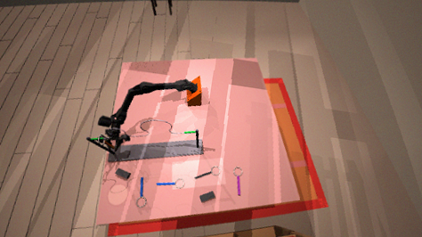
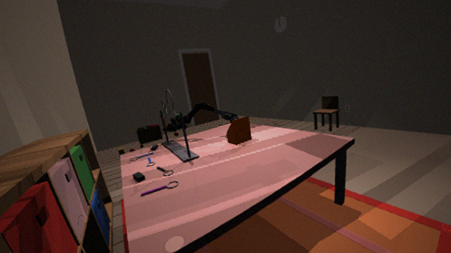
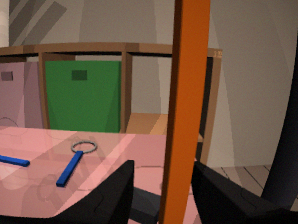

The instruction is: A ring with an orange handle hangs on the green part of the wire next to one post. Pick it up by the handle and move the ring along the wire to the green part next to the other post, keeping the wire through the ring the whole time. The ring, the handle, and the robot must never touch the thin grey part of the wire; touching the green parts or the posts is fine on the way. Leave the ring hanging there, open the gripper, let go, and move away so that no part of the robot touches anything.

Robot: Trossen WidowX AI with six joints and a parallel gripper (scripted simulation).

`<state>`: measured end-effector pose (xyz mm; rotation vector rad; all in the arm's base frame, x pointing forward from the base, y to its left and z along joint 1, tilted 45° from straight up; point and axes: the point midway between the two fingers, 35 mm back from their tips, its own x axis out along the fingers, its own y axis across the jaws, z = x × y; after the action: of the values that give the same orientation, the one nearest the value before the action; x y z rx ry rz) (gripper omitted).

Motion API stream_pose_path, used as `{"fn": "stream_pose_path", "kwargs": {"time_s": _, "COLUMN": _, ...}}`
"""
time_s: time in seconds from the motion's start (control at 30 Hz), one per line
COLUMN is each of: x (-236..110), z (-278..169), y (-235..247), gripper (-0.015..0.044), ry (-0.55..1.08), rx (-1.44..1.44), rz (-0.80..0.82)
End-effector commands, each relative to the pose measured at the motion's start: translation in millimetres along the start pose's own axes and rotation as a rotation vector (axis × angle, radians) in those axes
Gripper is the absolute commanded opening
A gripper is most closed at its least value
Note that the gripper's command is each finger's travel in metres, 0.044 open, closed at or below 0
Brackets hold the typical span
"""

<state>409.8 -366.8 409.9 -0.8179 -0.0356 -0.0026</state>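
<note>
The orange handle stands upright between my gripper's fingers. It lies close against the right finger, and a gap shows on the left side. The fingers stand part open around it. In the top view the gripper is at the left post, by the left green wire part. The thin grey wire curves from there to the right green part and the right post. The ring itself is hidden in the wrist view and too small to make out elsewhere. The posts stand on a dark baseplate.
Spare rings with blue, black and purple handles lie in front of the baseplate, with two black blocks. The arm's orange base is at the table's back. A shelf with coloured bins stands beyond the front edge.
</note>
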Motion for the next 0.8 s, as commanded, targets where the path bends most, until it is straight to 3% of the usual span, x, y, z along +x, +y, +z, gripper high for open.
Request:
{"fn": "stream_pose_path", "kwargs": {"time_s": 0.0, "x": 0.3, "z": 0.3, "y": -0.7, "gripper": 0.016, "ry": 0.002, "rx": -0.005, "rz": -0.003}}
{"fn": "stream_pose_path", "kwargs": {"time_s": 0.43, "x": 0.3, "z": 0.3, "y": -0.7, "gripper": 0.016, "ry": 0.002, "rx": -0.005, "rz": -0.003}}
{"fn": "stream_pose_path", "kwargs": {"time_s": 0.6, "x": 0.2, "z": 0.7, "y": -0.5, "gripper": 0.0029, "ry": -0.001, "rx": -0.002, "rz": -0.001}}
{"fn": "stream_pose_path", "kwargs": {"time_s": 0.67, "x": 0.2, "z": 0.7, "y": -0.5, "gripper": 0.0015, "ry": -0.001, "rx": -0.002, "rz": -0.001}}
{"fn": "stream_pose_path", "kwargs": {"time_s": 0.77, "x": 0.2, "z": 0.7, "y": -0.5, "gripper": -0.0063, "ry": -0.001, "rx": -0.002, "rz": -0.001}}
